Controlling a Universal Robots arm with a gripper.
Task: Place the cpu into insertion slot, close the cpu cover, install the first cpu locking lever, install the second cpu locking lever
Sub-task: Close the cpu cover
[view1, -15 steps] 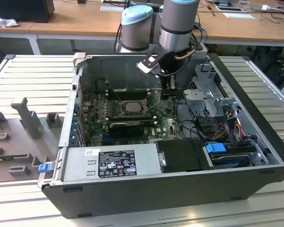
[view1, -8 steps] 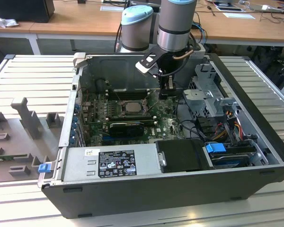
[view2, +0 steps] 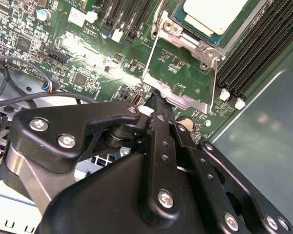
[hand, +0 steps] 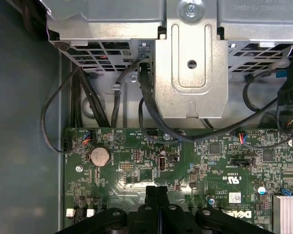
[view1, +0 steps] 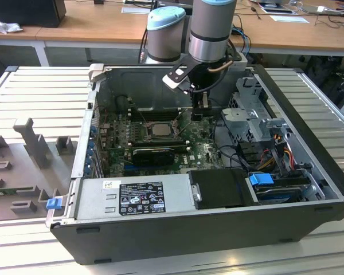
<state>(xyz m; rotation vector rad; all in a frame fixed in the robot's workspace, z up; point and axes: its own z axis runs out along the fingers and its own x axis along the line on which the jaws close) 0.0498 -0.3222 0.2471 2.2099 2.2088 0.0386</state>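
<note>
Your open computer case (view1: 218, 229) sat on the counter (view1: 40, 91), motherboard (hand: 219, 161) exposed. Your end effector (view2: 156, 95) was narrow, fingers pressed together, tips right at the edge of the swung-open cpu cover (view2: 185, 101). The cpu (view2: 214, 13) lay in the insertion slot (view2: 193, 30), uncovered

Robotics lab or electronics workshop. Opened computer case (view1: 218, 229) on slatted metal bench (view1: 40, 86), centre. Wooden benches (view1: 92, 23) at 12 o'clock, strewn with cables (view1: 335, 20) and papers (view1: 289, 18). Grey moulded fixtures (view1: 34, 140) at 9 o'clock.
</note>
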